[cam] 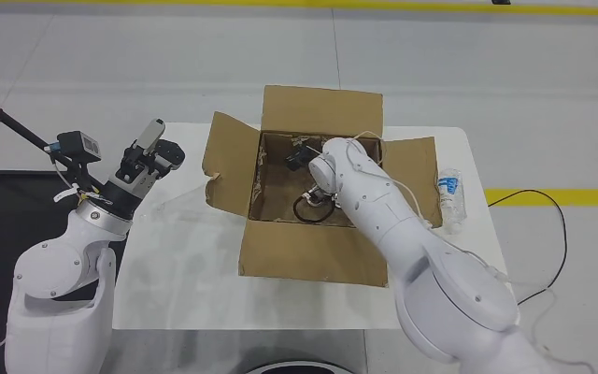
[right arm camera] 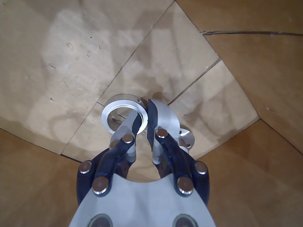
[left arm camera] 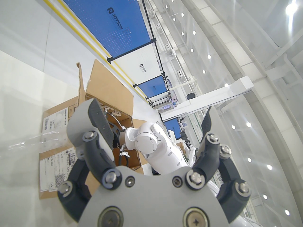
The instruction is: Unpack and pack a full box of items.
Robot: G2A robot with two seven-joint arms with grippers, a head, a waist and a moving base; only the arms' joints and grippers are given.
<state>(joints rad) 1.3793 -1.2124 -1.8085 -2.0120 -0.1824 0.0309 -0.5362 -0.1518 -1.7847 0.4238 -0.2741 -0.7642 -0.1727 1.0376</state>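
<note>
Right tool (right arm camera: 143, 112) on ring (right arm camera: 120, 98) inside box (right arm camera: 59, 60)

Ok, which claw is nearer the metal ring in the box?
Right. The right claw is shut on the metal ring, inside the cardboard box; the left claw hangs open above the table, outside the box.

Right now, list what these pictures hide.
Top view: the right arm covers part of the box floor and a black loop.
Right wrist view: the right gripper, shut on the metal ring, hides most of a second metal part.
Top view: print on the tube is too small.
</note>
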